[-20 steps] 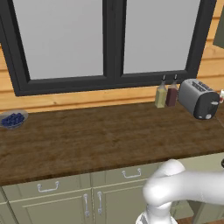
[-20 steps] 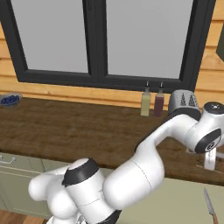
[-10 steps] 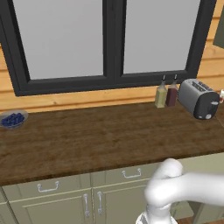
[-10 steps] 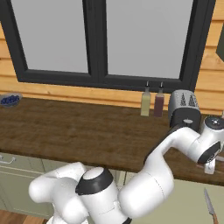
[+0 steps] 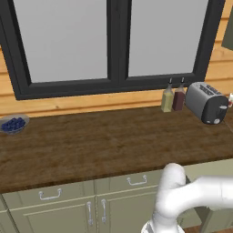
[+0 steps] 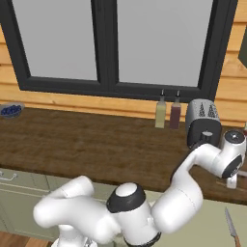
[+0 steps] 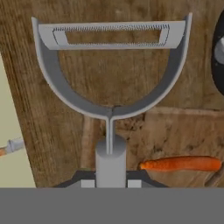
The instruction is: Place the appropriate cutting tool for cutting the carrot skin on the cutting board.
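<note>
My gripper (image 7: 110, 177) clamped on grey peeler (image 7: 110, 70), blade end forward; below it wooden counter (image 7: 65, 127); carrot (image 7: 180, 164) lying lower right; toaster (image 6: 202, 121) behind.

Grey Y-shaped peeler (image 7: 111, 74) held flat at its handle above wooden counter (image 7: 65, 131), orange carrot (image 7: 180, 164) lower right

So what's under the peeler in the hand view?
Under the peeler lies wooden counter, showing through its open frame, with a carrot lower right. The peeler's handle and the fingertips hide whatever is directly below them.
</note>
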You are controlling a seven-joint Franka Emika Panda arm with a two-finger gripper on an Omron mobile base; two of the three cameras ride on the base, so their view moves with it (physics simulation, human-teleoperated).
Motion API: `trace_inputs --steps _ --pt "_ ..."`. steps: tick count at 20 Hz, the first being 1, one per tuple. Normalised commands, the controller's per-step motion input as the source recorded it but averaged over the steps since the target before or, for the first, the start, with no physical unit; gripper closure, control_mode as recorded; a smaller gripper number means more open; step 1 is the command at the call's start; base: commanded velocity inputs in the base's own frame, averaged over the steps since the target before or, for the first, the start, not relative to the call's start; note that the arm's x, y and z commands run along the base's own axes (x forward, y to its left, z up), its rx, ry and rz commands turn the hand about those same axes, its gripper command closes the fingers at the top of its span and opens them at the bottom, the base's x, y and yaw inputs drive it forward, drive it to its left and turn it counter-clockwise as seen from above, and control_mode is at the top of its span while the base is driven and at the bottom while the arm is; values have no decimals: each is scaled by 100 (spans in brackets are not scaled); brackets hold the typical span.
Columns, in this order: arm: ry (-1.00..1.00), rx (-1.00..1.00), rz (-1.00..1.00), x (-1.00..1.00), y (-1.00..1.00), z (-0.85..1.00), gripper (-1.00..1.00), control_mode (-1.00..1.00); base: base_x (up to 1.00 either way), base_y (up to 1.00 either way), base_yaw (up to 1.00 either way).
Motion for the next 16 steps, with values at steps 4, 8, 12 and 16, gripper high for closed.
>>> trace_inputs --steps 4,8,12,16 --pt "10 0 1 45 -34 -30 100 -100 0 0 0" --pt "11 0 1 38 -31 -46 100 -100 0 0 0" --pt "10 0 1 38 -17 -60 100 -100 0 0 0" --pt "2 3 3 32 -19 -45 100 -100 0 0 0"
